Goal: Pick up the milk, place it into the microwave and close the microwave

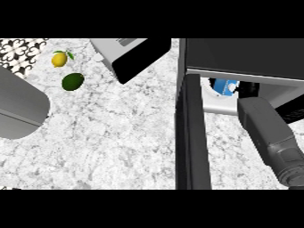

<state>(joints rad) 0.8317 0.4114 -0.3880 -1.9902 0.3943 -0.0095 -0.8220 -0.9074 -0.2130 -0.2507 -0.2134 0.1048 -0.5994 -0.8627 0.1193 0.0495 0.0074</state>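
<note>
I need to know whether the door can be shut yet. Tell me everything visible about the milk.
Only a small part of the milk shows: a blue and white patch inside the open microwave, just past the dark door that stands open edge-on. The right forearm reaches in beside it and hides the rest, along with the hand. Whether it stands upright, or is let go, cannot be told.
</note>
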